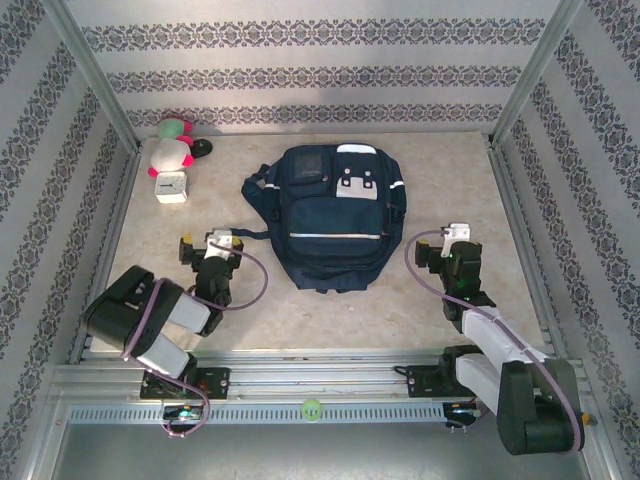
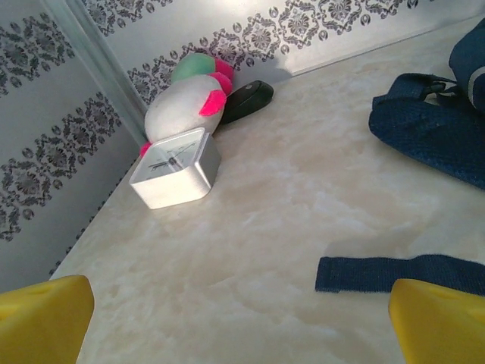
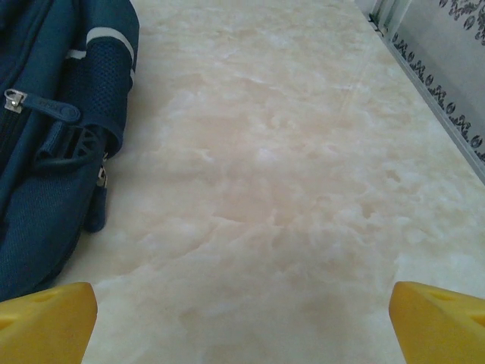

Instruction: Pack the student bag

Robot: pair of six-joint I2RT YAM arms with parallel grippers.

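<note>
Where the bench point(image 1: 420, 310) ran into its far-left corner, a plush toy point(image 1: 172, 148), a black computer mouse point(image 1: 203, 149) and a small white cube clock point(image 1: 172, 186) sat bunched together, the clock nearest the arms. Right of them and closer to the near edge hung the left end effector point(image 1: 208, 242). Its yellow fingers point(image 2: 45, 318) were spread wide and held nothing, and a loose dark-blue strap point(image 2: 379, 273) lay flat just beside its right finger.

The student bag point(image 1: 330, 215) lay at the middle of the bench, front pocket up. Its long axis ran from far edge to near edge, and the zips seen in the right wrist view appeared closed.

Past the bag's right side, the right end effector point(image 1: 450, 242) hovered over bare bench, likewise spread and empty.

The bag therefore sat between the two arms, to the right of the left one and to the left of the right one, with both about equally near. By my judgement the left arm was far better placed for the corner items, while either could reach a zip.
</note>
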